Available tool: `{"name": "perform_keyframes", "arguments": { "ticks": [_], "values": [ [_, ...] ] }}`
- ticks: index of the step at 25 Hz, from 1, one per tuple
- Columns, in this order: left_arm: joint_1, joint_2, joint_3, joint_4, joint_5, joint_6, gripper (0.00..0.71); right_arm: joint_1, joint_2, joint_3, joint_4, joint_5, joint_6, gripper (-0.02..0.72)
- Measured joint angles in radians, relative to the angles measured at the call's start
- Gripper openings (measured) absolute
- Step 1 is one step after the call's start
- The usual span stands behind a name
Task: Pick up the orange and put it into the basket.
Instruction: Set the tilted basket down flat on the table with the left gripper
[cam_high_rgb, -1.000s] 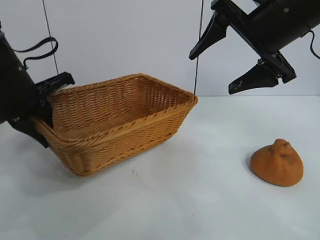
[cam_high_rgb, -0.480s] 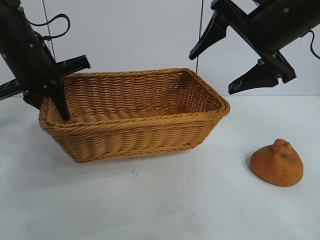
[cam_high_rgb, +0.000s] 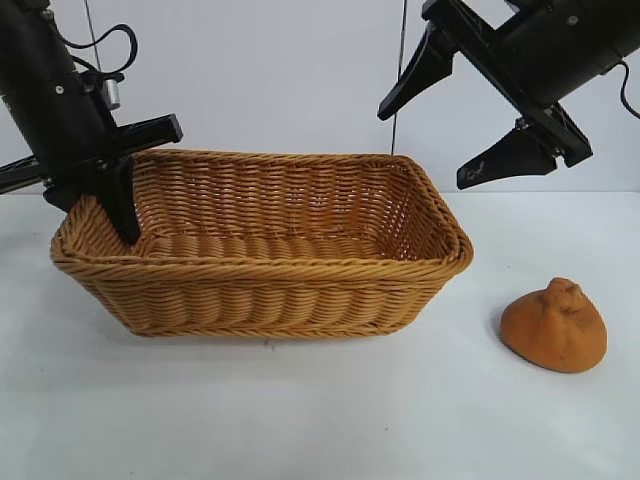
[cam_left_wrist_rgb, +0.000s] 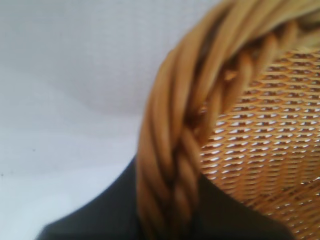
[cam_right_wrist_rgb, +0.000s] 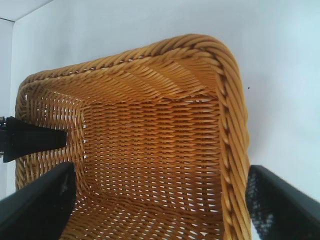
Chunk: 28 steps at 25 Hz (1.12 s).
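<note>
The wicker basket (cam_high_rgb: 262, 300) stands on the white table, left of centre, its long side facing the exterior camera. My left gripper (cam_high_rgb: 108, 200) is shut on the braided rim at the basket's left end, with one finger inside the wall. In the left wrist view the rim (cam_left_wrist_rgb: 170, 160) runs between the dark fingers (cam_left_wrist_rgb: 100, 215). The orange (cam_high_rgb: 555, 325) lies on the table at the right, apart from the basket. My right gripper (cam_high_rgb: 425, 145) hangs high above the basket's right end, open and empty. In the right wrist view its fingers (cam_right_wrist_rgb: 35, 205) frame the basket's rim (cam_right_wrist_rgb: 231, 125).
The white table (cam_high_rgb: 380, 420) has bare room in front of the basket and between it and the orange. A white wall stands behind. Thin cables hang down at the back (cam_high_rgb: 398, 90). My left gripper's finger also shows in the right wrist view (cam_right_wrist_rgb: 30, 141).
My left gripper has lifted and swung the basket round by its left rim, from corner-on to long side on. Its right end has moved toward the orange. The right arm and the orange have not moved.
</note>
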<state>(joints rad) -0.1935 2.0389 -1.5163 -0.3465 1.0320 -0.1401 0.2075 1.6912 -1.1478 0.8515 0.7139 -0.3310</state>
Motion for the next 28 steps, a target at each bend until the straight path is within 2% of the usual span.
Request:
{"name": "perform_keyframes", "arguments": {
  "ticks": [8, 15, 17, 22, 23, 25, 28],
  "values": [
    [0.000, 0.133, -0.004, -0.053, -0.032, 0.076, 0.084, 0.000, 0.000, 0.000, 0.000, 0.004, 0.000, 0.631],
    [0.000, 0.141, -0.004, -0.062, -0.039, 0.086, 0.090, 0.000, 0.000, 0.000, 0.000, 0.007, 0.000, 0.631],
    [0.000, 0.141, -0.004, -0.067, -0.039, 0.087, 0.140, 0.000, 0.000, 0.000, 0.000, 0.008, 0.000, 0.631],
    [0.000, 0.126, -0.004, -0.077, -0.039, 0.087, 0.485, 0.000, 0.000, 0.000, 0.000, 0.011, 0.000, 0.631],
    [0.000, 0.119, -0.004, -0.077, -0.038, 0.087, 0.529, 0.000, 0.000, 0.000, 0.000, 0.011, 0.000, 0.631],
    [0.000, 0.095, -0.010, -0.070, -0.028, 0.087, 0.570, 0.000, 0.000, 0.000, 0.000, 0.011, 0.000, 0.631],
    [0.000, 0.040, -0.029, -0.035, 0.006, 0.087, 0.591, 0.000, 0.000, 0.000, 0.000, 0.012, 0.000, 0.631]
  ]
}}
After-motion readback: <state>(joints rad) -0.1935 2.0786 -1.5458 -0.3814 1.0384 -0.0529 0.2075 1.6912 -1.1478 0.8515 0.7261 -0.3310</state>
